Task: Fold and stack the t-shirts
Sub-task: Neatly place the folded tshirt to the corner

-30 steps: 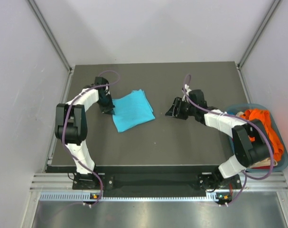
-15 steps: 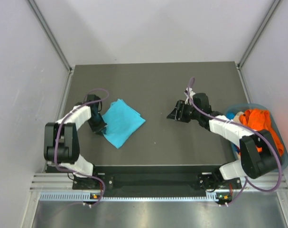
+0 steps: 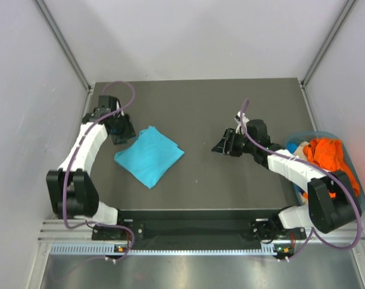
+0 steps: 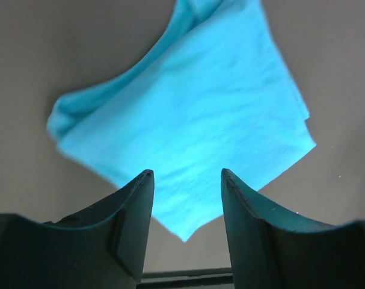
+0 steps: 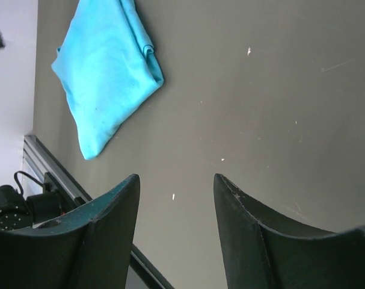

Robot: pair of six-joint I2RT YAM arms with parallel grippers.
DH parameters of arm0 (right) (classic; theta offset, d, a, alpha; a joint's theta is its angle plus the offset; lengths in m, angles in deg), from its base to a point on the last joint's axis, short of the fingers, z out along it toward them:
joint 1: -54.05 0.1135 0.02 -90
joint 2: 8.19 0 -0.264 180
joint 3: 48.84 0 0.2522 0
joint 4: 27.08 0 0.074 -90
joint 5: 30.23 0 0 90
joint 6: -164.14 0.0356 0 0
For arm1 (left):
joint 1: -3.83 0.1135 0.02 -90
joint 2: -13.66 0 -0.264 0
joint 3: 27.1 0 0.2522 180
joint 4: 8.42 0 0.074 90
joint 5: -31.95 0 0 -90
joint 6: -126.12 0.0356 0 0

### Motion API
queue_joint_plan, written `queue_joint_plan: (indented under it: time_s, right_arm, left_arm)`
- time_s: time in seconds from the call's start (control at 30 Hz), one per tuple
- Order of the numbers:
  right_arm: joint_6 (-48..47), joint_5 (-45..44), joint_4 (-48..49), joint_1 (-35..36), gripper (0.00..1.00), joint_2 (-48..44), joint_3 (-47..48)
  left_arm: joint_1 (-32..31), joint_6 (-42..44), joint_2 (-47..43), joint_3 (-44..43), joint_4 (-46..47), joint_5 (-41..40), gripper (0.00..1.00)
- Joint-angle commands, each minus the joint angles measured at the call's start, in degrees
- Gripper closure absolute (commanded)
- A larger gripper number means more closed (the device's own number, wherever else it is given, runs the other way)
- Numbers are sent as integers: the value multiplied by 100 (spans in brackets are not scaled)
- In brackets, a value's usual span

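Both the left gripper (image 4: 186, 180) and the right gripper (image 5: 176, 180) stand open, holding nothing.
The left one hovers just off the far-left edge of the folded turquoise t-shirt (image 3: 149, 155), which lies flat on the dark table (image 3: 230, 102). The right one hangs between that shirt and the blue-grey basket (image 3: 320, 135), where an orange t-shirt (image 3: 328, 155) is heaped.

place: robot lab test cell | enclosure: plain white panels (image 3: 188, 36) on metal struts (image 3: 62, 42) at 9, 12 and 3 o'clock | bench: dark work table (image 3: 200, 102) | 6 o'clock: slotted aluminium rail (image 3: 194, 239) carrying the cabled left arm (image 3: 86, 141) and right arm (image 3: 290, 165) | 3 o'clock: blue-grey plastic basket (image 3: 361, 195)
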Motion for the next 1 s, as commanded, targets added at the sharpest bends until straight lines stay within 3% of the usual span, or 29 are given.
queue_joint_plan:
  time_s: [0.0, 0.3, 0.5, 0.97]
  right_arm:
    - [-56, 125, 327, -40, 47, -152, 5]
    - [-162, 283, 379, -40, 47, 15, 119]
    - [-390, 327, 222, -40, 47, 174, 269]
    - [-364, 521, 511, -102, 47, 200, 84]
  left_arm:
    - [24, 939, 1009, -568, 414, 805, 46]
    - [16, 1950, 2322, -1290, 615, 1060, 49]
    - [-2, 2091, 2331, -833, 985, 604, 47]
    - [7, 2232, 2999, -1140, 836, 146, 51]
